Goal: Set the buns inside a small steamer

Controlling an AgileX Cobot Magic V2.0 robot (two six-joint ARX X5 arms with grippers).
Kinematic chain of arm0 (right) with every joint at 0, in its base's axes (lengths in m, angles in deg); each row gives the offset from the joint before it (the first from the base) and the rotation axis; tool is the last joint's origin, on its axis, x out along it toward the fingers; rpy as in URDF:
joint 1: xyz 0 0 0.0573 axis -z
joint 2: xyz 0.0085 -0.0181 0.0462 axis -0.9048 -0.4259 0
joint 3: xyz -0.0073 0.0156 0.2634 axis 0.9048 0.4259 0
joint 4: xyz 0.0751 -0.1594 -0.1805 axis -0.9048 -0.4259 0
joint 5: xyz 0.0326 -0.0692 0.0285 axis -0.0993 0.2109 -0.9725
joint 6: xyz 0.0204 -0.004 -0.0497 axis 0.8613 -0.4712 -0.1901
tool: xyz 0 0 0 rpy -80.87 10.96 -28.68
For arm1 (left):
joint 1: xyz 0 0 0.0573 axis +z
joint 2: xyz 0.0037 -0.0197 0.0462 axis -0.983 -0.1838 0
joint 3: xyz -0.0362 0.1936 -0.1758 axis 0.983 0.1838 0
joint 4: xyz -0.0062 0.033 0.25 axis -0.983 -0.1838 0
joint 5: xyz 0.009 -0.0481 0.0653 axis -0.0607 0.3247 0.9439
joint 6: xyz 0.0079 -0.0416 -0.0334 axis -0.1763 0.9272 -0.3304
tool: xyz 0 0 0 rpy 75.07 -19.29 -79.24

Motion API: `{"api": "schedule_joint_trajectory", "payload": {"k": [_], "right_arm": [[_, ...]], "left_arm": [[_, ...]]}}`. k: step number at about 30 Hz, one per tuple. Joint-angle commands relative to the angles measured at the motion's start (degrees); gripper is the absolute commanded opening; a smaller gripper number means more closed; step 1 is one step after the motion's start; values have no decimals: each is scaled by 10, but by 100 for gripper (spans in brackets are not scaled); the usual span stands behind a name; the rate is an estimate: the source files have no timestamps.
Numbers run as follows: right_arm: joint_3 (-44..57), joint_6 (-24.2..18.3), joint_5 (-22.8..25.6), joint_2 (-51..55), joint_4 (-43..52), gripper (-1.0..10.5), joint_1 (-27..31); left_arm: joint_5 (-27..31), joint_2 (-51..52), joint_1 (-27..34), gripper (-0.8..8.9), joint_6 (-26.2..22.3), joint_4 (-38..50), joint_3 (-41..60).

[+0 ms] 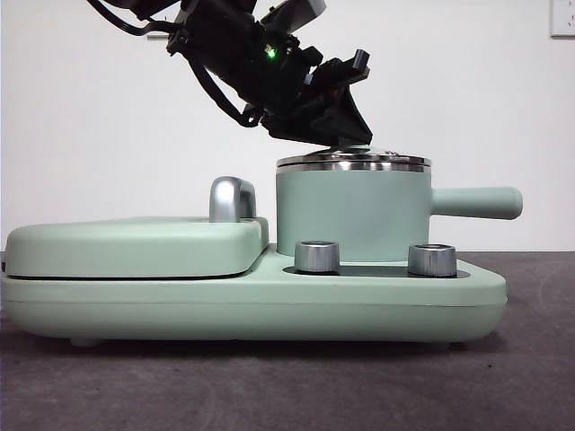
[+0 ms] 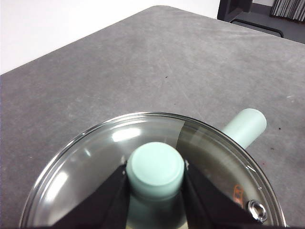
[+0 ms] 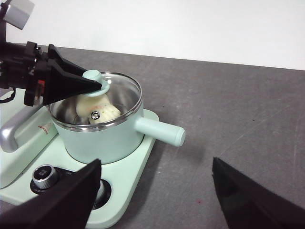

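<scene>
While left tool [image 2: 155, 191] pinches lid knob [image 2: 156, 167] — 1 bun [image 3: 101, 109] visible | right tool [image 3: 152, 200] spread

My left hand [image 1: 346, 135] is matte black all over, an angular block of plastic housings that narrows to two wedge-shaped jaws with flat, sharp-edged faces. A small green light glows on the body just behind it, and a patch of red shows on the side of the housing. Black cables loop out from the wrist, one curling under the arm in a loose bend. A pale grey, boxy module sits on top near the wrist. Small knurled black fittings and bracket edges stick out along the upper side. My right hand [image 3: 155, 200] shows as two broad black triangular jaws, plain and unmarked, with smooth dull faces.
</scene>
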Motion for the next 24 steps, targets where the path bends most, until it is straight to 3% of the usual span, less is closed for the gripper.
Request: {"api": "schedule_joint_trajectory", "payload": {"k": [1,4,10,15,18,24], "right_arm": [[-4,6,2,-1,5,370,-3],[-4,6,2,-1,5,370,-3],[-4,6,2,-1,5,370,-3],[-4,6,1,-1,5,370,-3],[-4,6,1,-1,5,370,-3],[-4,3,-2,-1,5,370,-3]], "left_arm": [[-1,4,-5,14,-8,7,-14],[-1,4,-5,26,-7,7,-14],[-1,14,-5,226,-4,8,-14],[-1,35,-5,322,1,3,-14],[-1,54,-2,322,12,-23,-14],[-1,119,6,321,40,-167,-14]]}}
